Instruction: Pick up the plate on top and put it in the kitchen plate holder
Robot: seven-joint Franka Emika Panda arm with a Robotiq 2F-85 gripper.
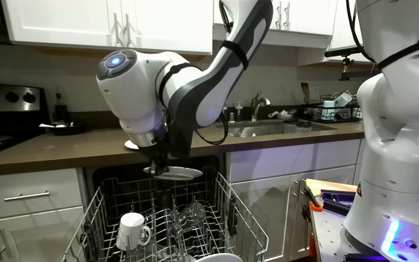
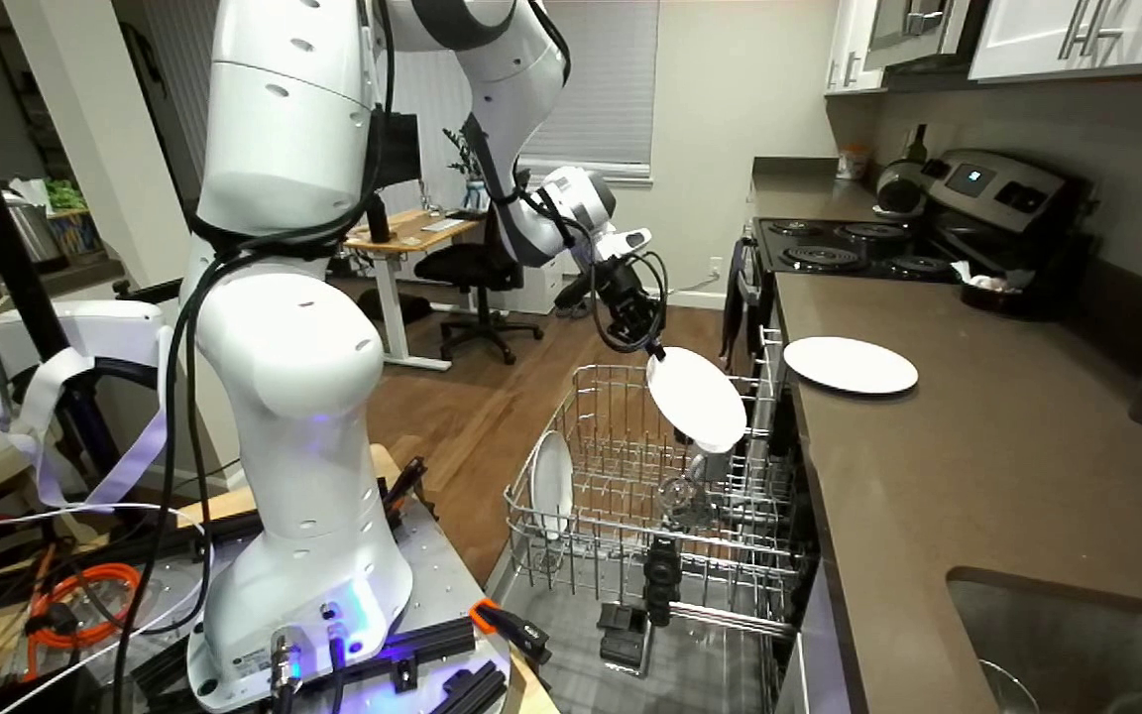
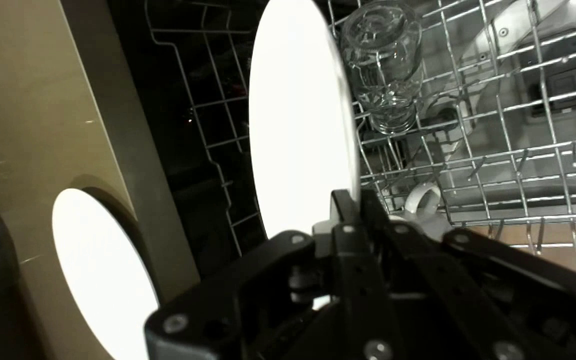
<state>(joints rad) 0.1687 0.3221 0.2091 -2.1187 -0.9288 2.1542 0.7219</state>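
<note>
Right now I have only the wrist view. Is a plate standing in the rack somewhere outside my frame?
Observer: Yes. In an exterior view another plate stands on edge in the rack, on the side away from the countertop.
Operator: What is that white handle near my pincer in the picture?
Observer: It belongs to a white mug; its body shows in an exterior view, sitting in the rack.
Operator: And the gripped plate, above the rack or down inside it?
Observer: Above, it appears: in both exterior views no part of the rack crosses in front of it.
</note>
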